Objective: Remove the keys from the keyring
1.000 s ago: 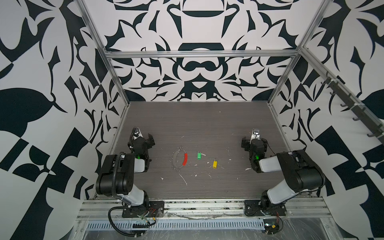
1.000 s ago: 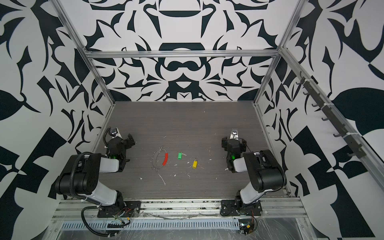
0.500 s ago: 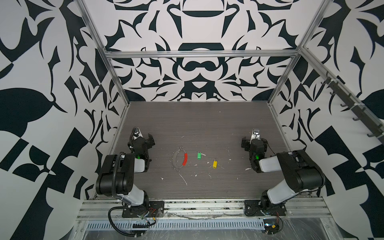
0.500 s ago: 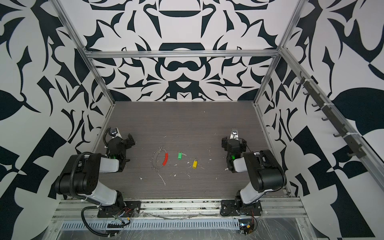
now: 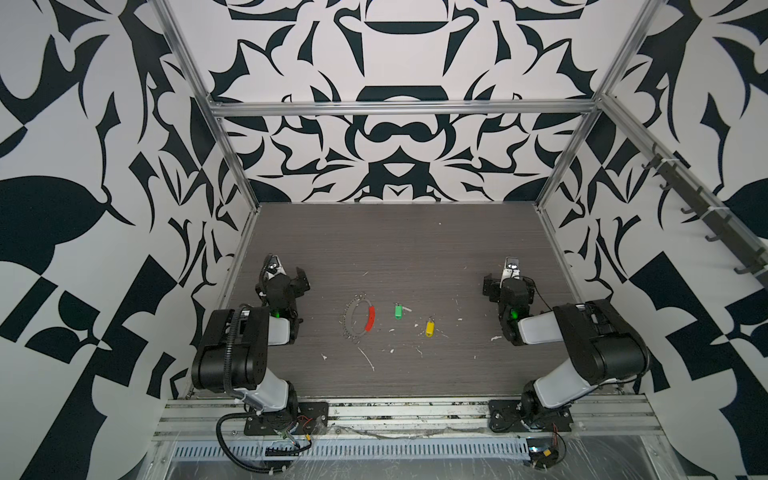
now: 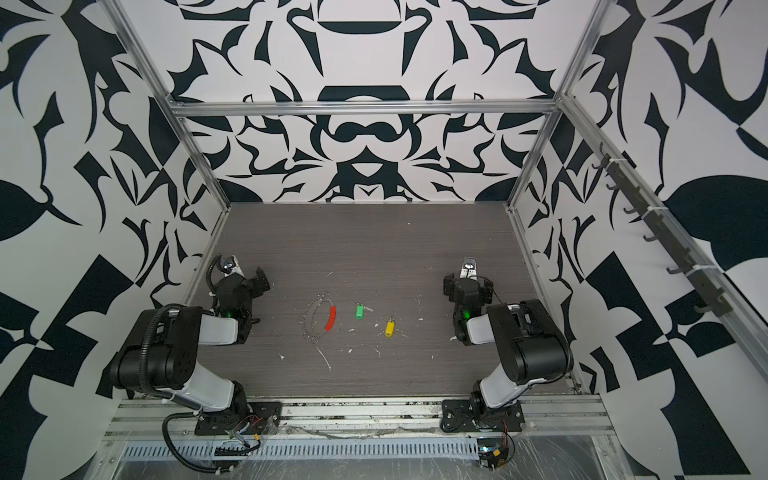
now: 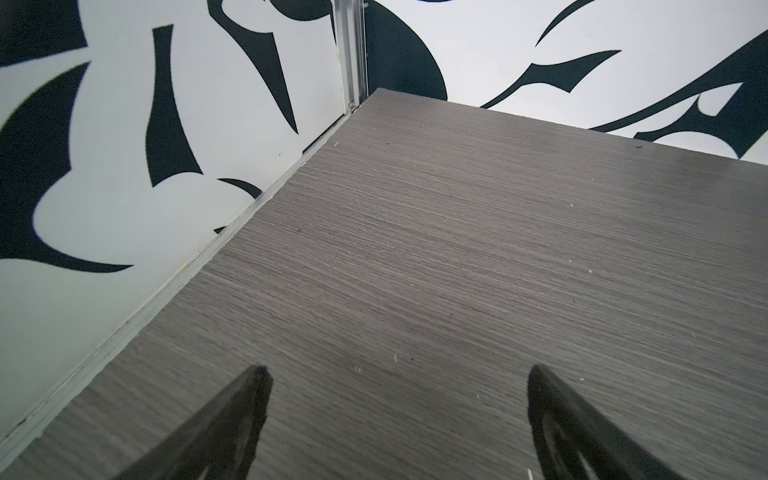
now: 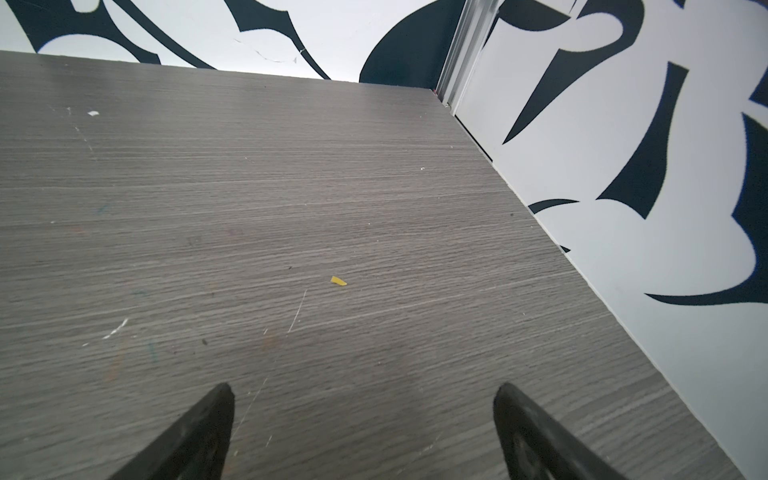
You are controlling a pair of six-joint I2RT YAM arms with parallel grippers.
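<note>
Along the left edge of the surface (image 5: 395,249), the left gripper (image 7: 397,376) is hanging low with its jaws spread wide and nothing between them, its wrist view taking in only bare wood grain and the patterned wall (image 7: 124,166). At the right edge, the right gripper (image 8: 361,390) is sitting the same way, jaws wide apart and empty, looking out over a small yellow chip (image 8: 338,281). Moving inward, both top views are showing the task's things lying between the two arms, well apart from either gripper. The keyring (image 5: 346,322) is resting flat nearer the left arm, with its red sleeve (image 5: 370,318) facing the middle and small silver rings (image 5: 360,296) strung along the wire. The green key (image 5: 398,311) is lying near it but not touching, and the yellow key (image 5: 429,327) is lying further toward the right arm, also apart. Judging from this, both keys are looking free of the loop, so the removal seems done and the arms are appearing parked. If more is wanted, the next move is calling for a long reach inward and a fine pinch on thin wire lying flush with the surface. White flecks (image 5: 368,359) are littering the area around the keys, but nothing is blocking either arm's path.
</note>
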